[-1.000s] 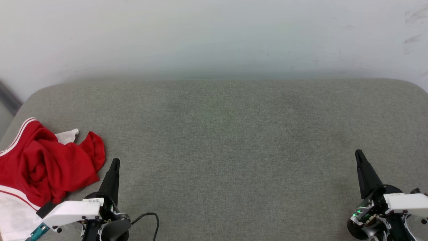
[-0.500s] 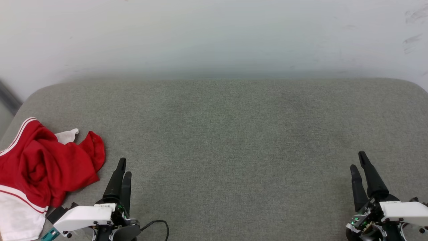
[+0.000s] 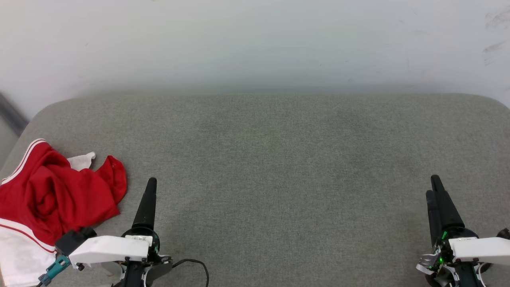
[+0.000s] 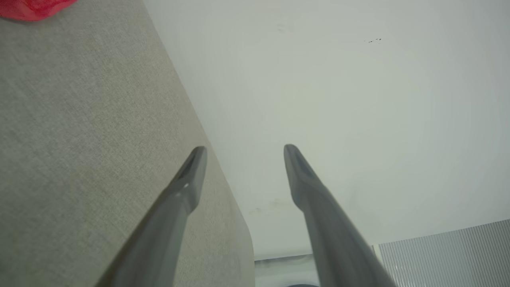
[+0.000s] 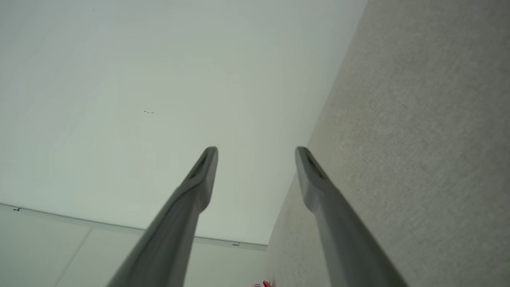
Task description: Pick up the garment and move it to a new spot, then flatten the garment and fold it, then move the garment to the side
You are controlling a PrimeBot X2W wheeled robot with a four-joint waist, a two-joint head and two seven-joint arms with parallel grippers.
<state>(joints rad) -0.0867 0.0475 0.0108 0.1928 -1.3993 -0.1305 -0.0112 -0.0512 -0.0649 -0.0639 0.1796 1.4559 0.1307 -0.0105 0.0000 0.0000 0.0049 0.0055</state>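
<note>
Garment (image 3: 51, 195): crumpled heap at the left edge of the head view, lower left of frame, on the grey fabric surface (image 3: 279, 159). Red body is bunched up. White-striped trim runs along the heap's upper left, a small white flap pokes out at the top, and a white panel with a red stripe sits in the bottom left corner. Can't read any lettering in this state.

Left gripper (image 3: 150, 185): lower left of the head view, just right of the heap, fingers pointing up-frame and clear of the cloth. They're seen edge-on there, so the gap can't be judged. Left wrist view settles it: left gripper (image 4: 244, 153) released, fingers spread, with white wall (image 4: 358, 99) showing through the gap. The garment (image 4: 34, 7) is a red patch in that frame's top left corner, well apart from the tips. Ribbed grey panel (image 4: 446, 251) at lower right.

Right gripper (image 3: 433, 187): lower right of the head view, over bare grey fabric, far across the frame from the garment. In the right wrist view the right gripper (image 5: 257, 153) is also released, jaws wide. Wall is on the left, grey surface on the right, and a red sliver of garment (image 5: 266, 284) sits at the bottom edge.

Black cable (image 3: 195, 265) loops beside the left wrist, near the bottom edge.
</note>
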